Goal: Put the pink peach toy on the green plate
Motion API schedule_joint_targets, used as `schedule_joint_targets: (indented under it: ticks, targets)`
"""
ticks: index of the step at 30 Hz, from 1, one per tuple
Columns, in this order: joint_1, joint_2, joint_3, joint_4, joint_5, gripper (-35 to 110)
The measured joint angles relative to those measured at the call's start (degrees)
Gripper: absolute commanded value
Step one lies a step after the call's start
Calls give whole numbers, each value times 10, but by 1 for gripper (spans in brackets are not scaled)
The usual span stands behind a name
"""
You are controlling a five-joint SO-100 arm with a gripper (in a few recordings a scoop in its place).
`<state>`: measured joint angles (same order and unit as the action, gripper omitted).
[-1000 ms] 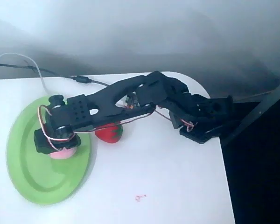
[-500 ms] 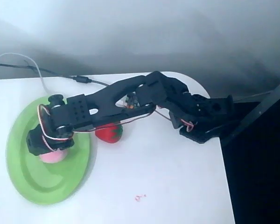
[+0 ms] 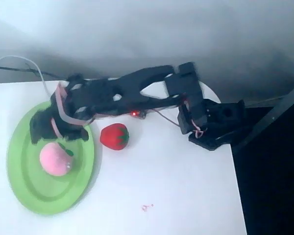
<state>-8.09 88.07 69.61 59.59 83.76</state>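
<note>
In the overhead view, the green plate (image 3: pixel 24 183) is seen at the left of the white desk (image 3: pixel 176 191), a light-green oval with a raised rim, its long axis running from far to near. The pink peach toy (image 3: pixel 55 159) is found resting inside it, on the plate's right half and well within the rim. It is a round, fuzzy, light-pink ball with a small green leaf at its upper right, and it lies free, with nothing closed around it.

The claw (image 3: pixel 44 132) is placed just on the far side of the peach, above the plate's far edge, so the toy lies toward the near side from it and slightly to the right. A gap is visible between the two. Nothing is held by the claw; how far its jaws are parted cannot be told (the dark housing and a pink cable hide the tips).

Further right, just beside the plate's rim but off it, a red strawberry toy (image 3: pixel 114 136) is left on the desk. The black arm (image 3: pixel 137 88) is stretched across from its base (image 3: pixel 215 125) at the right edge.

By the look of things, the placing is judged done, and what remains calls only for a clear withdrawal away from the peach.
</note>
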Motion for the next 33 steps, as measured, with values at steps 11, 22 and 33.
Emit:
schedule_joint_targets:
  ticks: [11,22,33]
  targets:
    - [41,403,425,11,34,0]
    - [51,753,791,49,112,0]
    - [91,938,997,67,127,0]
